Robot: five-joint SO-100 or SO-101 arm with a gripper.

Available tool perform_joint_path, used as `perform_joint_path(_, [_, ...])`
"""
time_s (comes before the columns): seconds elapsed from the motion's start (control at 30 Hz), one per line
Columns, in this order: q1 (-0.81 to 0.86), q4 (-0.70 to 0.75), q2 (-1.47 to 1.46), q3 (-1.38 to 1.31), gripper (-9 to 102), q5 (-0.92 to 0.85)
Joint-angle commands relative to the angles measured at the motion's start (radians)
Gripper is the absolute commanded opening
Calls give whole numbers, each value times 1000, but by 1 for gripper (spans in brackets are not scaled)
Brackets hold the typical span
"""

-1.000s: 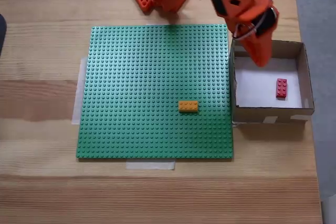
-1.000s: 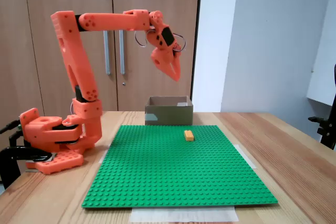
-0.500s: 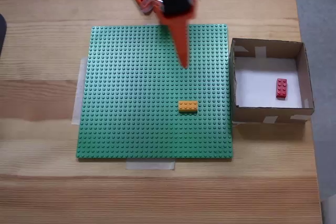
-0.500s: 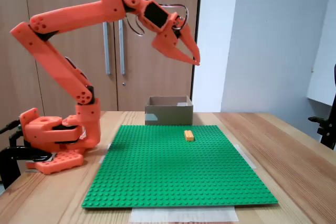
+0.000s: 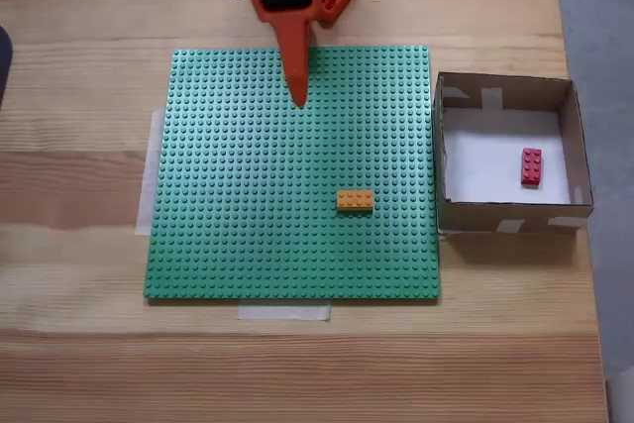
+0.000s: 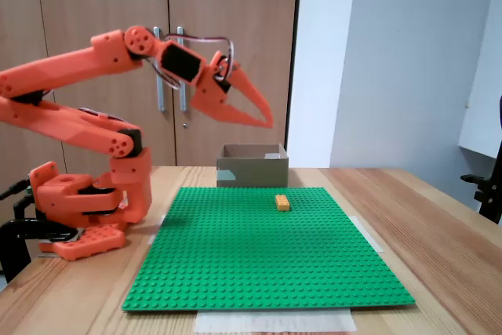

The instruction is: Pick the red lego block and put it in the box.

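1. Hovering high over the green baseplate (image 5: 292, 175), the orange gripper (image 6: 265, 121) carries nothing, its fingers pressed together to a point.
2. Red lego block (image 5: 531, 166) lies flat on the white floor of the cardboard box (image 5: 505, 213), toward its right wall in the top-down fixed view.
3. Orange-yellow brick (image 5: 355, 200) sits on the baseplate, well apart from the gripper.

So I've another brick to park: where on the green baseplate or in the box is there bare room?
The green baseplate is bare except for the orange-yellow brick; the gripper hangs above its far edge. In the box, the white floor left of the red lego block is free.
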Motion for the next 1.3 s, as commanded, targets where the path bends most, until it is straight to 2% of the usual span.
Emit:
perform_joint_path(0.0, [29, -15, 75, 78, -1, 14])
perform_joint_path(0.27, [77, -124, 221, 334, -1, 25])
perform_joint_path(0.47, [106, -104, 374, 495, -1, 8])
perform_joint_path(0.6, [109, -69, 397, 529, -1, 17])
perform_joint_path(0.93, [132, -86, 428, 646, -1, -17])
perform_joint_path(1.27, [135, -29, 428, 652, -1, -11])
